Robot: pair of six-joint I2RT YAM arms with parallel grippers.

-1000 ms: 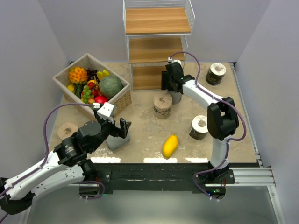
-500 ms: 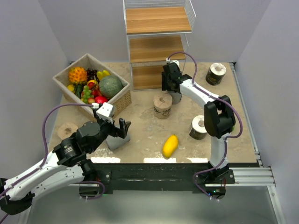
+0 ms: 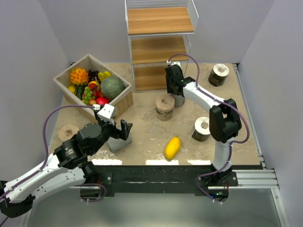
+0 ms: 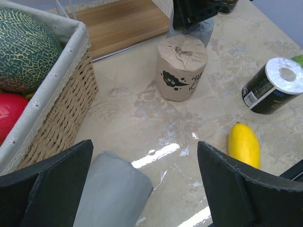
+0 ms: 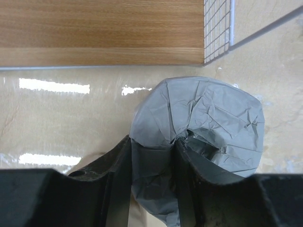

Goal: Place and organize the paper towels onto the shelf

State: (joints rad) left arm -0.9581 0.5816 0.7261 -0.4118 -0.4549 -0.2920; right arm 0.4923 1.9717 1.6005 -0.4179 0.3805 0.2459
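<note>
The shelf (image 3: 159, 47) stands at the back centre, its boards bare. My right gripper (image 3: 174, 90) is shut on the wall of an upright grey paper towel roll (image 3: 179, 99) just before the bottom board (image 5: 94, 28); its fingers (image 5: 118, 175) pinch the wrapper (image 5: 208, 113). My left gripper (image 3: 120, 131) is open over a second grey roll (image 3: 116, 143) lying between its fingers (image 4: 47, 189), closer to the left one (image 4: 111, 194). A tan printed roll (image 3: 164, 107) stands mid-table (image 4: 181, 68), another at the far left (image 3: 68, 131). Dark rolls sit at the right (image 3: 202, 128) and back right (image 3: 218, 74).
A wicker basket (image 3: 124, 101) full of fruit stands at the back left, close to my left gripper (image 4: 57, 113). A yellow mango (image 3: 172, 147) lies near the front edge (image 4: 244, 144). The dark roll (image 4: 272, 85) lies beyond the mango.
My right arm has shifted slightly near the shelf's foot, and its gripper has just closed on the grey roll. The left arm and the other rolls have not moved.
</note>
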